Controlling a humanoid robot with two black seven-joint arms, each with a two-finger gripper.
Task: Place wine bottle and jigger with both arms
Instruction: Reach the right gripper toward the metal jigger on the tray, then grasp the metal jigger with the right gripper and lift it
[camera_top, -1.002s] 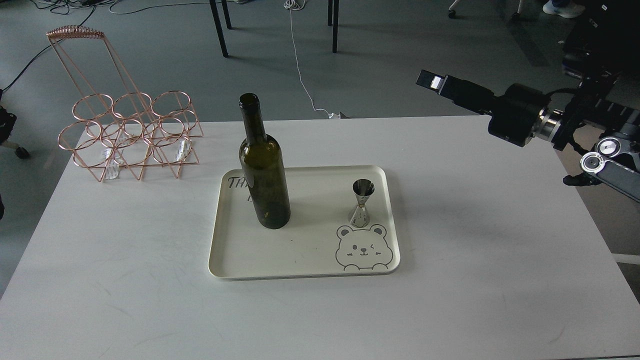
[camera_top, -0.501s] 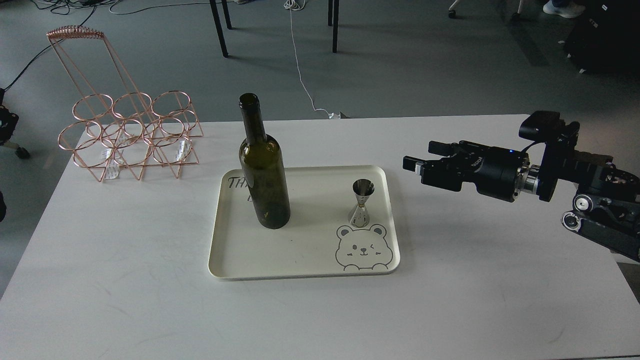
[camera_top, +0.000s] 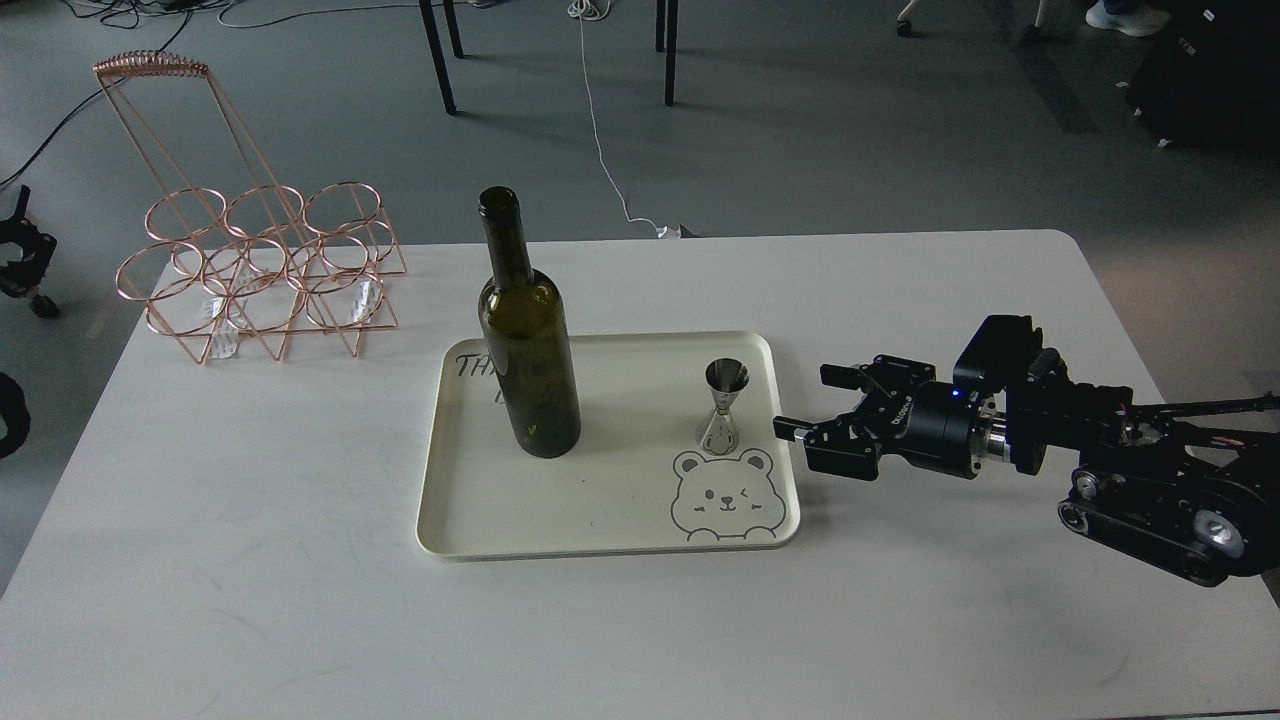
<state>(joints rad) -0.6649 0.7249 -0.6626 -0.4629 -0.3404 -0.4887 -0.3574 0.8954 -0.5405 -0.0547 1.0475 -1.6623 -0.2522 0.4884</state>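
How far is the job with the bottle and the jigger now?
Nothing looks placed yet: the wine bottle and the jigger both stand upright on the tray, untouched. In hand: the right gripper, jaws open, sits just right of the jigger. Left: grasping and placing both; the left gripper is not in view.

1 head view looks forward and down, from above, onto the table (camera_top: 300, 600).

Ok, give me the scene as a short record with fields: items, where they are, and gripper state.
wine bottle: upright on left part of tray
jigger: upright on right part of tray, above the bear drawing
tray: cream, middle of white table
wire rack: copper, far left of table
right gripper: open, just right of tray, pointing at jigger
left gripper: not in view
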